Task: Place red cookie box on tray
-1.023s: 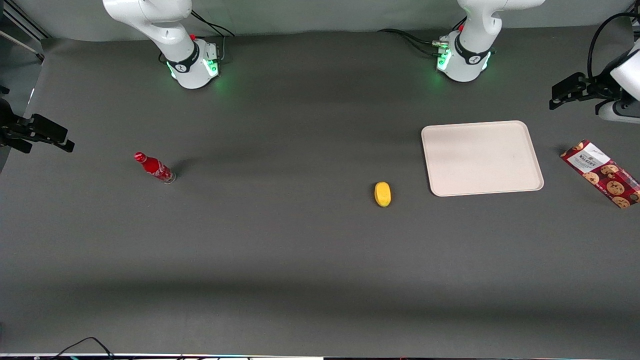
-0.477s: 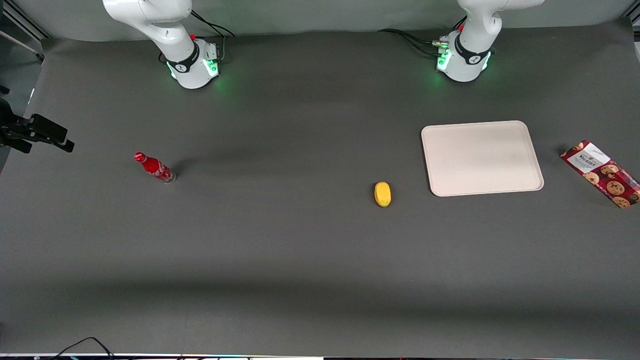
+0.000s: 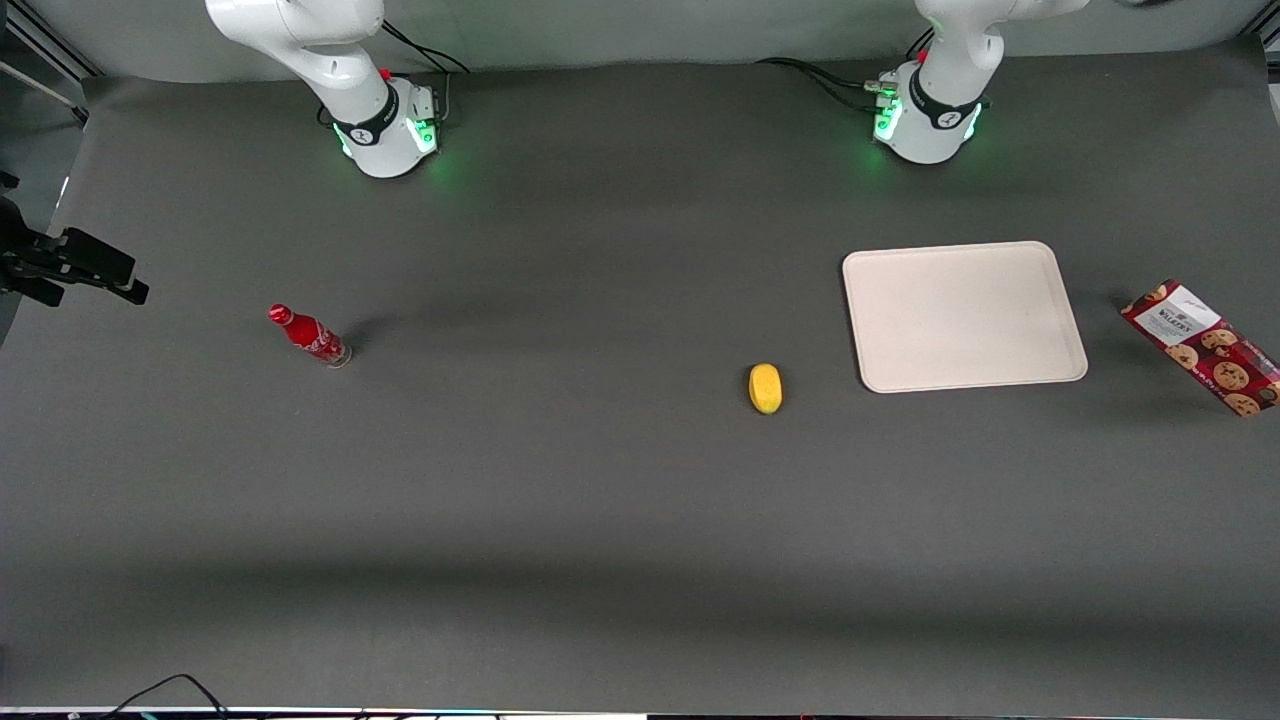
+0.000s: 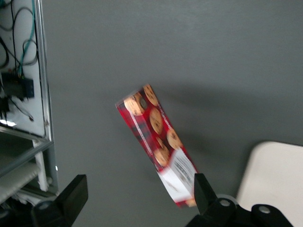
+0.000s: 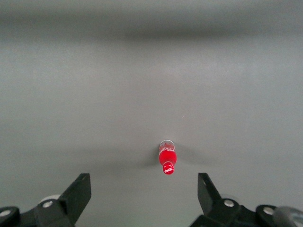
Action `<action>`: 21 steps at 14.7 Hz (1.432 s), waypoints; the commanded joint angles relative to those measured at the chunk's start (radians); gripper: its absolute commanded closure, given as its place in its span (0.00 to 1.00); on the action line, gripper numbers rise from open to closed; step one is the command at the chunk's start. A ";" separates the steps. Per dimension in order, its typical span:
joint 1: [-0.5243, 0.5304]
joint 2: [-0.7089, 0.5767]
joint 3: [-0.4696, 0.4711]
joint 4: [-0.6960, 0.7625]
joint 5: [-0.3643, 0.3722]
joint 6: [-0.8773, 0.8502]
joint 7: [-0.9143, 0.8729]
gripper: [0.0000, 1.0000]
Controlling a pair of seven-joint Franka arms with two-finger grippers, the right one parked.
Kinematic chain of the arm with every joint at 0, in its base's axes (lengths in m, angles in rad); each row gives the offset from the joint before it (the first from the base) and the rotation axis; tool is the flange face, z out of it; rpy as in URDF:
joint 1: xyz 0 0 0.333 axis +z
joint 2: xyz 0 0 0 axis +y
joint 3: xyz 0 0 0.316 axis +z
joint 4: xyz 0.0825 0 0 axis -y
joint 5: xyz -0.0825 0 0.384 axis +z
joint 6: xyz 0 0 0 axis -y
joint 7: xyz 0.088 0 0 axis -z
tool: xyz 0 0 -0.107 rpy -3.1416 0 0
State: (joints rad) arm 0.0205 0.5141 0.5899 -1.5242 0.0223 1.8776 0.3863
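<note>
Wrist view: my left arm's camera looks down on the red cookie box (image 4: 158, 147), so my claw (image 4: 137, 198) hangs high above it and a bit off to one side.
Box spot: the box lies flat on the dark table (image 3: 600, 500), at the working arm's end, near the tray (image 3: 962, 315) but not touching it.
Box turn: it sits slanted, not lined up with the tray's edges.
Step now: I think I am at the reach, and the box is not picked up yet.
How to do it well: I should bring the claw right over the middle of the box, turn it so the fingers (image 4: 71, 191) cross the short way, then go straight down.
Watch out: a grab near one end could let the long box tip and slip.
Claw: it is spread wide, and it holds nothing and touches nothing.
Other stuff: a yellow lemon (image 3: 765, 388) and a small red bottle (image 3: 308, 335) sit well apart from the box.
</note>
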 commanded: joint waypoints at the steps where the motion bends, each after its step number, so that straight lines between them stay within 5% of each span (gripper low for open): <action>1: 0.030 0.131 0.077 -0.011 -0.150 0.130 0.170 0.00; 5: 0.036 0.172 0.097 -0.181 -0.347 0.327 0.283 0.00; 8: 0.039 0.191 0.094 -0.200 -0.381 0.353 0.304 0.00; 10: 0.039 0.210 0.094 -0.223 -0.477 0.385 0.379 0.02; 13: 0.036 0.254 0.094 -0.223 -0.616 0.396 0.414 0.42; 16: 0.035 0.264 0.091 -0.220 -0.641 0.406 0.414 0.94; 21: 0.015 0.221 0.099 -0.202 -0.621 0.374 0.414 1.00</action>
State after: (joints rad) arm 0.0650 0.7737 0.6699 -1.7330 -0.5956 2.2711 0.7822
